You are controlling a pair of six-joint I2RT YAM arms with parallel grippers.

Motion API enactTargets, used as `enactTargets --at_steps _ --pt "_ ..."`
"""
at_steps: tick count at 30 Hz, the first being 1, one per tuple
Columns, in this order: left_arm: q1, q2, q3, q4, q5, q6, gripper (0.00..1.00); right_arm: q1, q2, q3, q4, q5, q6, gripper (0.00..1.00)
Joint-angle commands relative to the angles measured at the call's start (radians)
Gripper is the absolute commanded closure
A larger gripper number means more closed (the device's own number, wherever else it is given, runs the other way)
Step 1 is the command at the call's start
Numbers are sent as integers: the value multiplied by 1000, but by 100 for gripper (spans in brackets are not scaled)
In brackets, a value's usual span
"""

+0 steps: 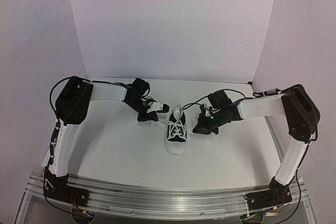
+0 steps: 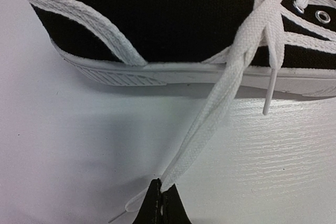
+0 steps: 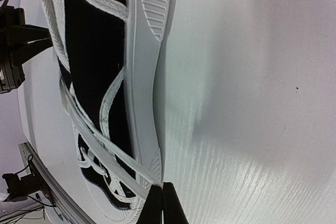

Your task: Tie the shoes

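Shoe [image 1: 177, 132] sits at centre of table [image 1: 121, 153], toe near. Left gripper [image 2: 160, 196] pinches one lace [image 2: 220, 103] on its left; right gripper [image 3: 163, 196] pinches other lace [image 3: 105, 145] on its right.

Diffuse, bright light from above floods my white table [image 1: 121, 150] almost to glare, the sneaker [image 2: 157, 24] throws only a soft grey shadow beside its sole in my wrist views, its laces [image 2: 231, 77] show crisp weave up close, and my overhead view looks softer, with a lilac cast.
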Motion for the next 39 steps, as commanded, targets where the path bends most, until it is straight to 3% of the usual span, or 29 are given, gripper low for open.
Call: enactTargets --at_steps 1,6,9,17,24,25,30,32,36,39 --pt "-10 -60 47 -12 -34 -36 100 -21 4 64 -93 7 -32 98" --pt "-69 -98 146 -28 23 -64 100 -21 14 184 -95 -54 -80 70" --pt "-84 -96 185 -47 37 -75 100 -21 17 241 -96 -91 -106 58" --pt "-89 -93 242 -15 77 -135 95 -18 -6 264 -74 -95 -141 53" --pt "-92 -80 228 1 121 -140 90 7 33 274 112 -101 -114 46" --pt "-91 -82 223 1 127 -140 87 10 37 264 136 -89 -113 45" --pt "-85 -86 233 4 123 -187 40 15 99 282 192 -103 -67 45" --pt "-66 -84 257 -12 122 -202 26 15 104 276 198 -83 -48 45" --pt "-30 -117 282 -178 208 -77 6 15 87 251 198 -53 -33 46" --pt "28 -179 200 -238 380 -15 0 15 57 231 198 -31 -35 46"
